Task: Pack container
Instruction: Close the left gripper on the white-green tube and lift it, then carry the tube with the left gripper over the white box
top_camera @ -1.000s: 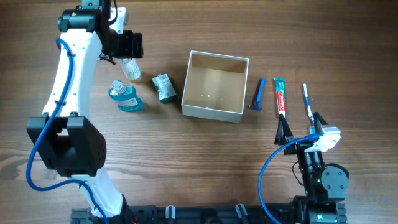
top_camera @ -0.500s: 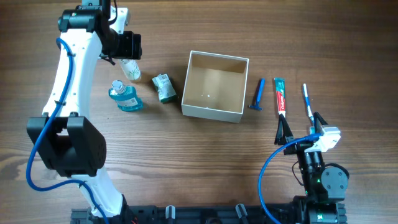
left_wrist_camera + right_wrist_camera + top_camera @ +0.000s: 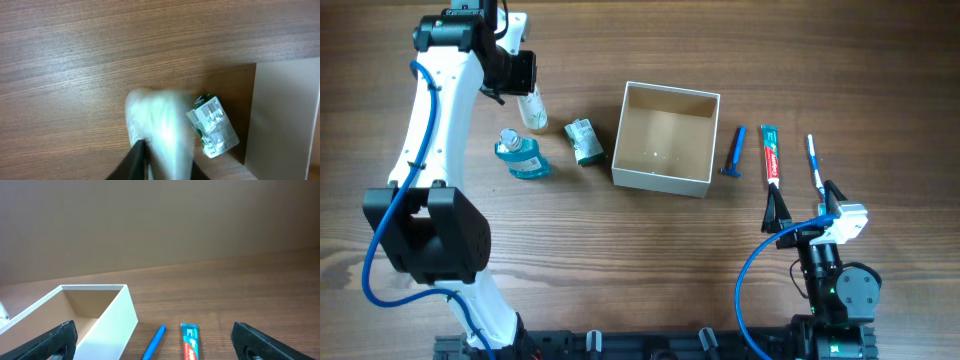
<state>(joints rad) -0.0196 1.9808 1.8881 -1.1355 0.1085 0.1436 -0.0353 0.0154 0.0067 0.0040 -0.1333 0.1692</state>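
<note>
The container (image 3: 666,178), a white-walled square box with a tan inside, stands open at the table's middle; it also shows in the right wrist view (image 3: 117,325) and the left wrist view (image 3: 285,120). My left gripper (image 3: 525,88) is at the far left, shut on a pale translucent bottle (image 3: 532,110). In the left wrist view the bottle (image 3: 160,125) is blurred, with my left gripper (image 3: 167,162) pressing a black finger against each side. My right gripper (image 3: 803,205) rests open near the front right, and in its own view the right gripper (image 3: 152,342) holds nothing.
A blue mouthwash bottle (image 3: 523,155) and a green packet (image 3: 584,140) (image 3: 215,127) lie left of the box. Right of it lie a blue razor (image 3: 732,152) (image 3: 154,342), a toothpaste tube (image 3: 772,155) (image 3: 190,341) and a toothbrush (image 3: 815,165).
My left gripper's jaws have closed from wide open onto the pale bottle. The right arm and the other things have not moved.
</note>
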